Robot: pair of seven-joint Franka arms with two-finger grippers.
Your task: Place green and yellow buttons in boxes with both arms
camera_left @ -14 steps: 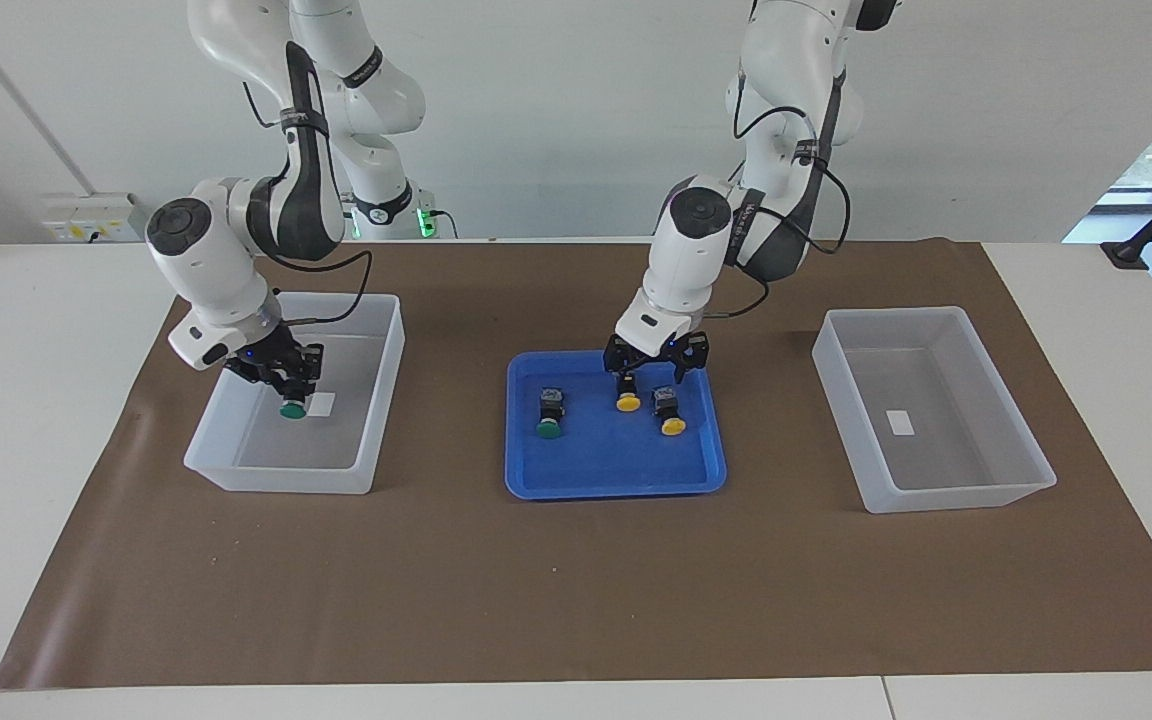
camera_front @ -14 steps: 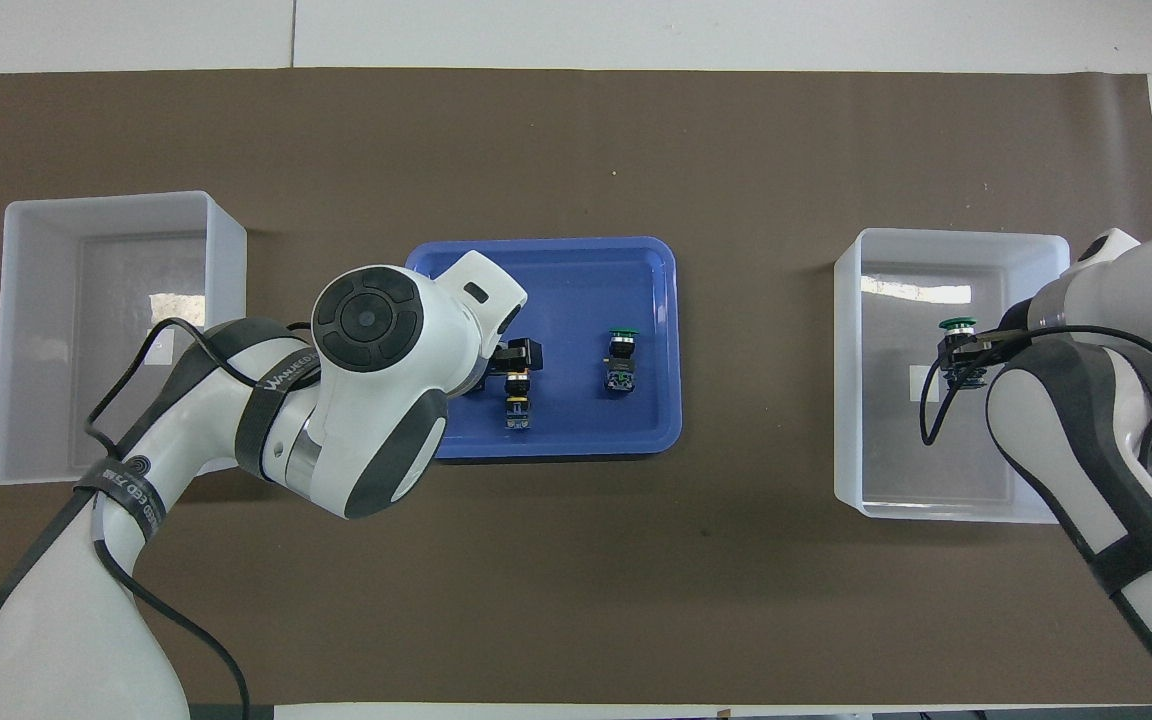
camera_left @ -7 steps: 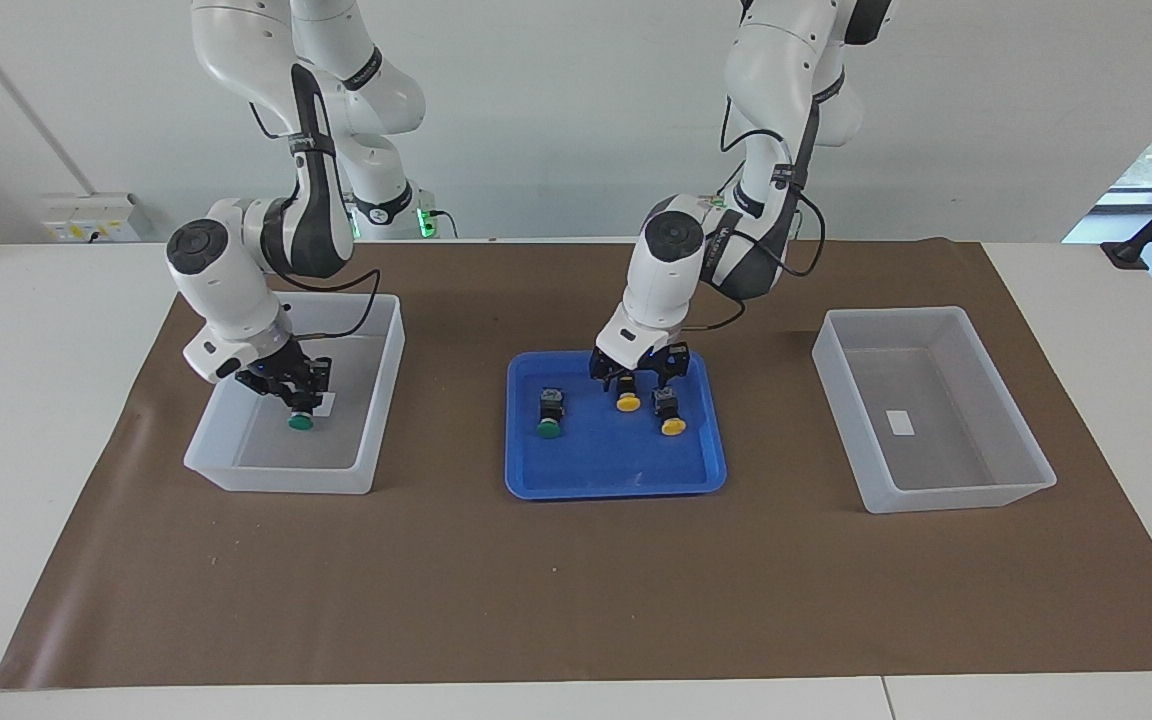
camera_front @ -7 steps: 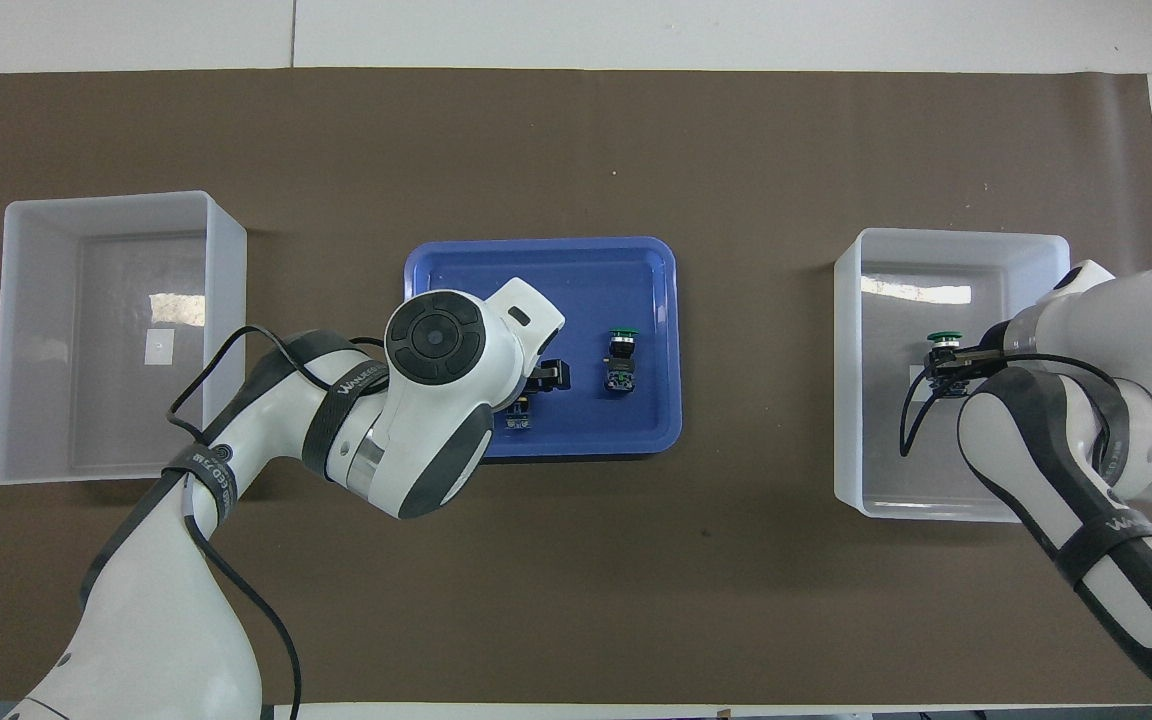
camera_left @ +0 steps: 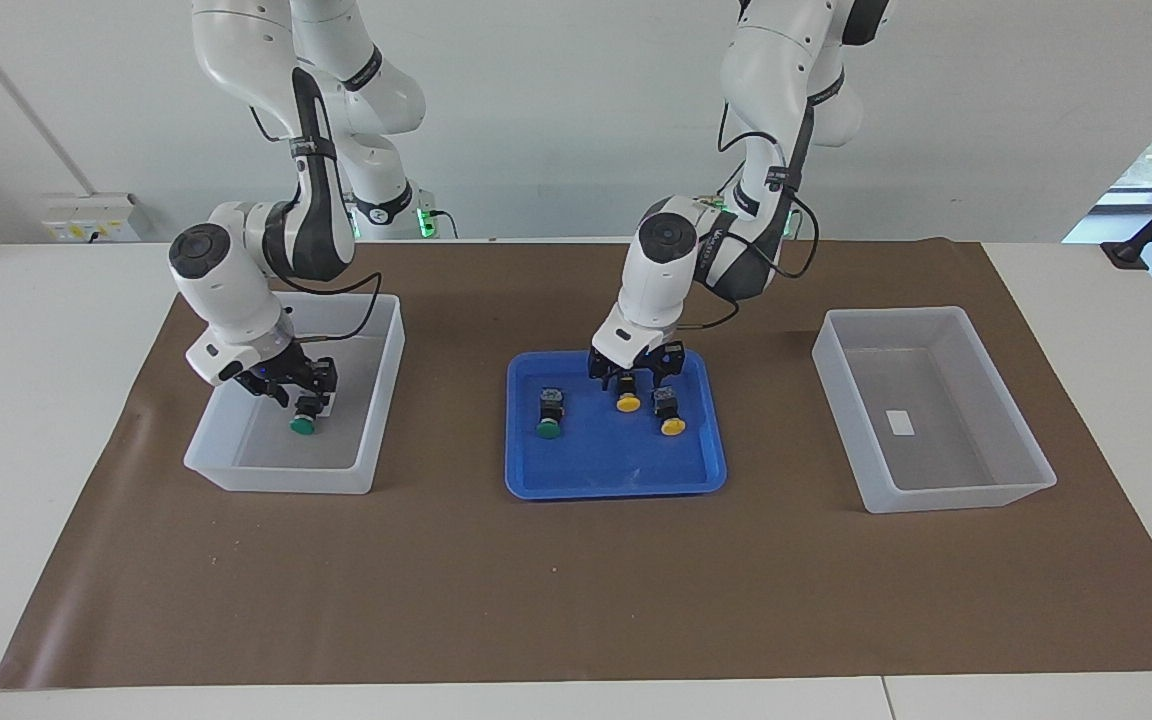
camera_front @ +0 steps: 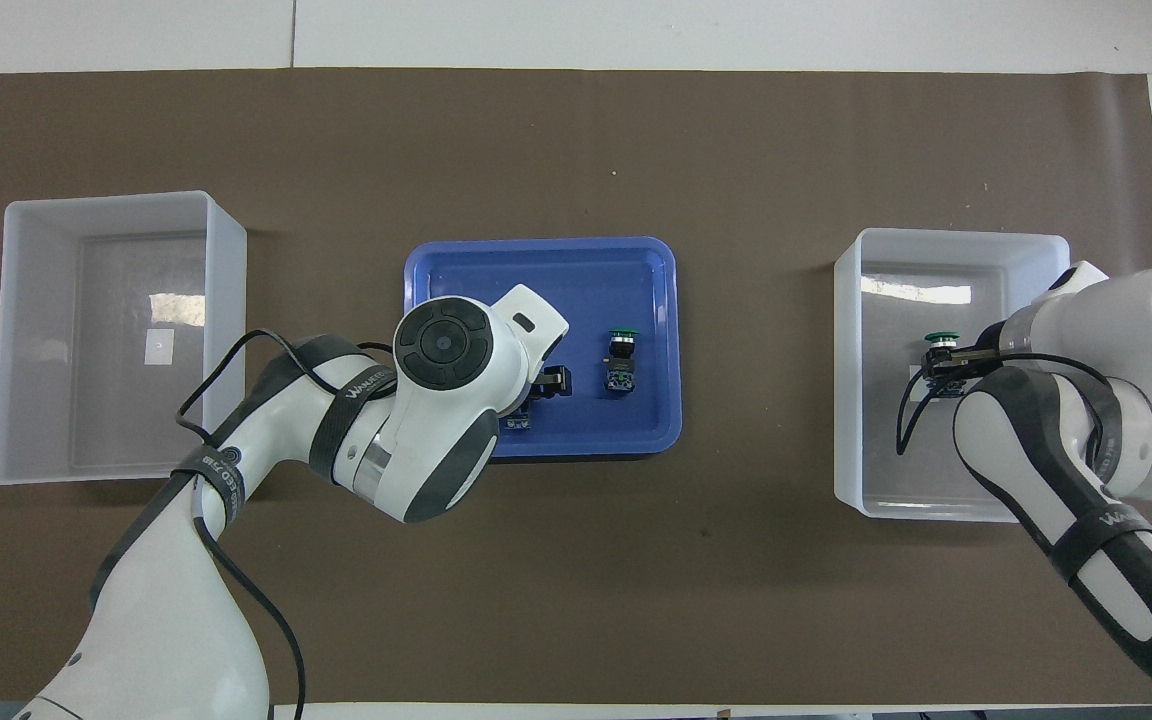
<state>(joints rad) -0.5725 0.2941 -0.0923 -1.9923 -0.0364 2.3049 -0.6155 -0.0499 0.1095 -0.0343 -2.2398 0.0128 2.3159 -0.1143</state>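
My right gripper [camera_left: 304, 396] is low inside the box [camera_left: 281, 472] at the right arm's end, opening to let go of a green button [camera_left: 303, 426]. That button also shows in the overhead view [camera_front: 940, 339]. My left gripper [camera_left: 626, 380] is open and low over the blue tray [camera_left: 616, 478], with its fingers on either side of a yellow button [camera_left: 627, 403]. A second yellow button [camera_left: 673, 425] and a second green button [camera_left: 548, 427] lie on the tray. In the overhead view the left hand hides most of the yellow buttons.
The other box [camera_left: 956, 492] stands at the left arm's end, holding only its white label [camera_left: 900, 422]. All lie on a brown mat [camera_left: 576, 580] over the white table. The arms' elbows hang over the mat nearer to the robots.
My right gripper has sunk deeper into its box with the green button. My left gripper has come down over the tray around the yellow button.
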